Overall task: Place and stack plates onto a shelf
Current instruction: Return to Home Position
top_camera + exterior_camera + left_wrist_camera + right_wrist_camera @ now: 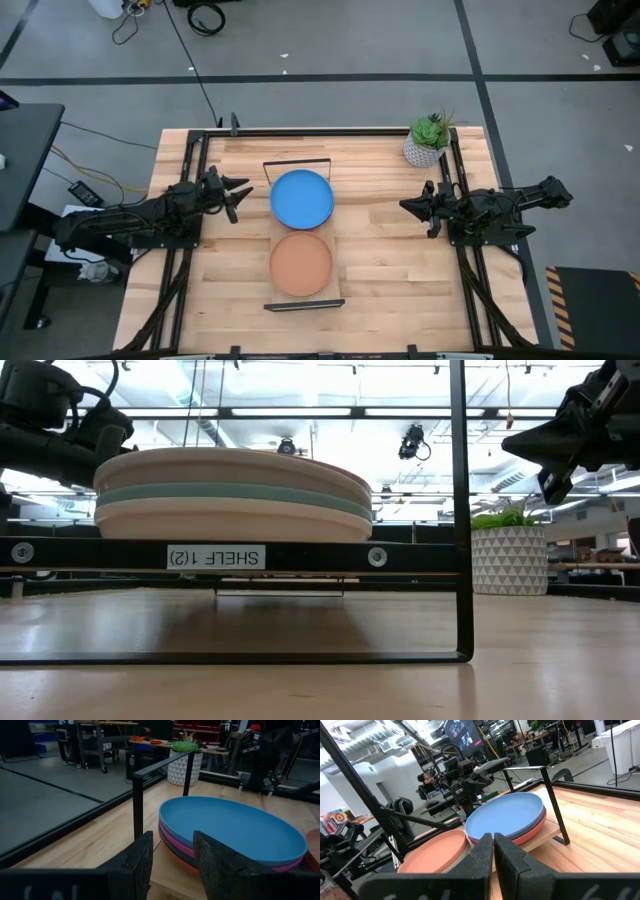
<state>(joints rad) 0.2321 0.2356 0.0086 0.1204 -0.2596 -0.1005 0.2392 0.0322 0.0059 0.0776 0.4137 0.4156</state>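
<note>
On shelf: two stacks, blue plate topping one, terracotta plate the other. Parked empty at desk sides: left pincer apart, right pincer together. Nothing left to carry, I judge.

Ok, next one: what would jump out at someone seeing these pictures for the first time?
The shelf mid-table is full: a bright blue plate tops its far stack, a terracotta plate its near one. The left gripper, open, and the right gripper, shut, hang at either side holding nothing; a potted plant stands at the far right corner.
</note>
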